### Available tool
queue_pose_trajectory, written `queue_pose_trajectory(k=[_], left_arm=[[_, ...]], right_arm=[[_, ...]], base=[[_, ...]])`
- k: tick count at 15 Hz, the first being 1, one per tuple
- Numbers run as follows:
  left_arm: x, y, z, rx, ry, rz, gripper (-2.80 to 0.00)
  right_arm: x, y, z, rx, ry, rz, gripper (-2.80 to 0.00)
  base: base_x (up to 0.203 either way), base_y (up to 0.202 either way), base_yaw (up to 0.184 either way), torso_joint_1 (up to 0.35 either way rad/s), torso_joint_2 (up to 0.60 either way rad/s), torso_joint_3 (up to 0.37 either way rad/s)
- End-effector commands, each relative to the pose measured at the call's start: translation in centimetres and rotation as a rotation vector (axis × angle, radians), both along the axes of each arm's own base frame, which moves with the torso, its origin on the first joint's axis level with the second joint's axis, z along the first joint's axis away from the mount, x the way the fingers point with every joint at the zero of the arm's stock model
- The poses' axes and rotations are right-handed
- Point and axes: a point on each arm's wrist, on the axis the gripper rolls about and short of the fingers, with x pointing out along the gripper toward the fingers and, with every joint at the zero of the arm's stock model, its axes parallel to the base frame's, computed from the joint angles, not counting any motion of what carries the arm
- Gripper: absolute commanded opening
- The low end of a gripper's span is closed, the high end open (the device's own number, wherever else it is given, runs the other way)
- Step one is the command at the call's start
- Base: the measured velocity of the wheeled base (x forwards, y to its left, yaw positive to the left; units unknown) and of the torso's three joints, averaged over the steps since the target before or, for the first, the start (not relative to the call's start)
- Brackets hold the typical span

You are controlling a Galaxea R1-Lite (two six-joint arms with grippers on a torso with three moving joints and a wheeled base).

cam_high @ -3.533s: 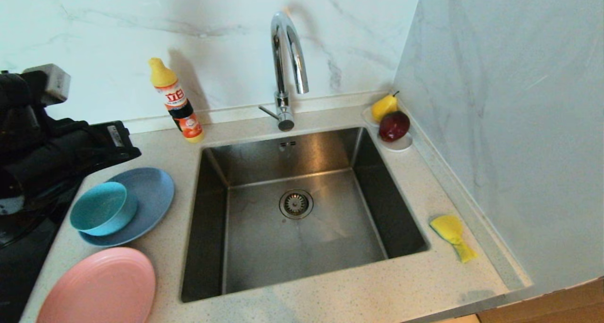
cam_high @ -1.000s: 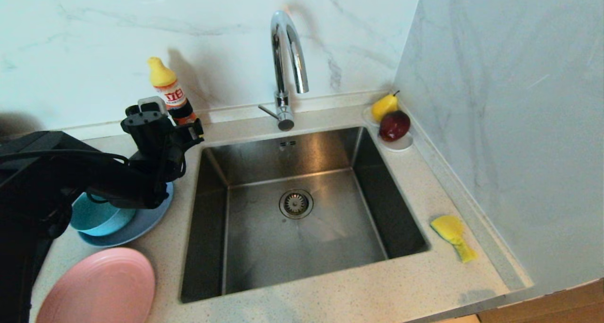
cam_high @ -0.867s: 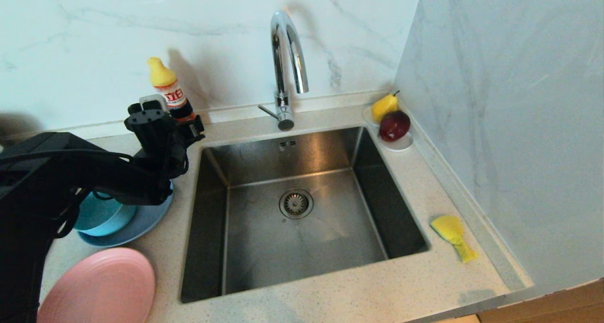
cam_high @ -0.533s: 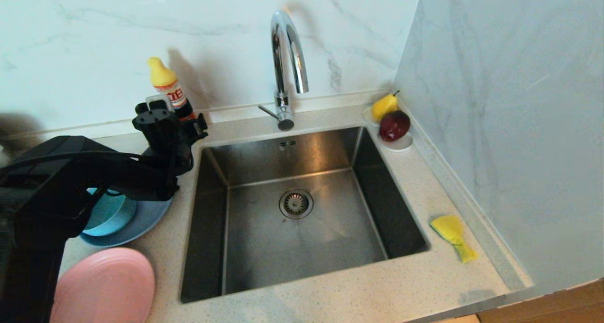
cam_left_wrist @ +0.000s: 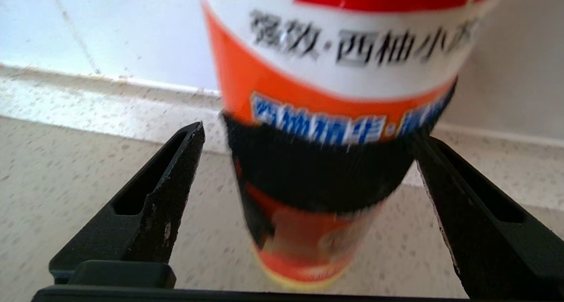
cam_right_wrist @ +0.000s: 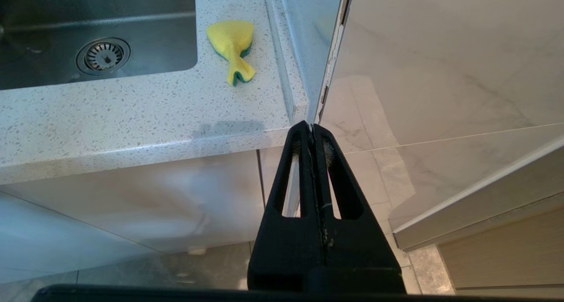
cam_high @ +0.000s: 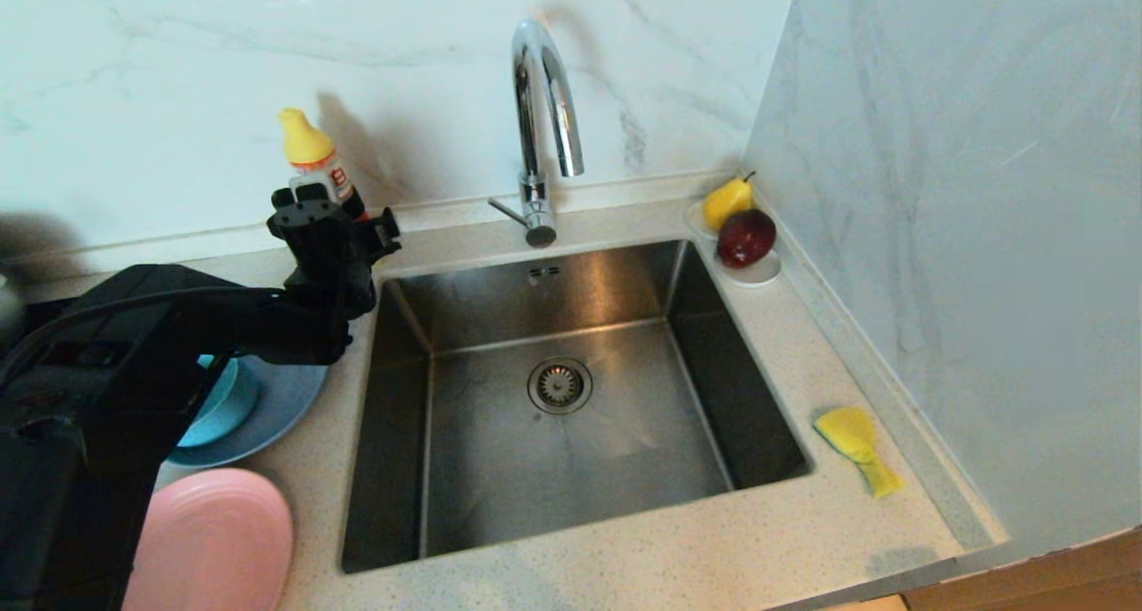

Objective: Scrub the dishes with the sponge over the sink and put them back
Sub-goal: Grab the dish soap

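Left wrist view: left gripper (cam_left_wrist: 308,178) wide open around soap bottle (cam_left_wrist: 326,117); a bump could tip it; right gripper (cam_right_wrist: 313,132) shut.

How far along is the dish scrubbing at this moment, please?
Nothing looks done yet. The sponge lies on the counter right of the sink, and the pink plate, blue plate and bowl sit on its left. In hand: the left pincer stands open around the soap bottle, not closed. The right pincer hangs shut beside the counter. All scrubbing remains.
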Motion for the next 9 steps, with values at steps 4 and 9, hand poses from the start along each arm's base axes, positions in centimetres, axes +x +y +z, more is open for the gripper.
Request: queue_pose_trajectory(k=[4, 9], left_arm=[[0.79, -0.03, 0.31, -0.002, -0.017, 0.002, 0.00], [1.12, -0.04, 0.17, -0.002, -0.019, 0.002, 0.00]], right_arm=[[0.00, 0.00, 0.00, 0.000, 0.000, 0.000, -2.80], [0.00, 0.00, 0.00, 0.000, 0.000, 0.000, -2.80]], base=[[0.000, 0.000, 0.000, 0.000, 0.00, 0.000], [0.000, 0.000, 0.000, 0.000, 0.00, 0.000]])
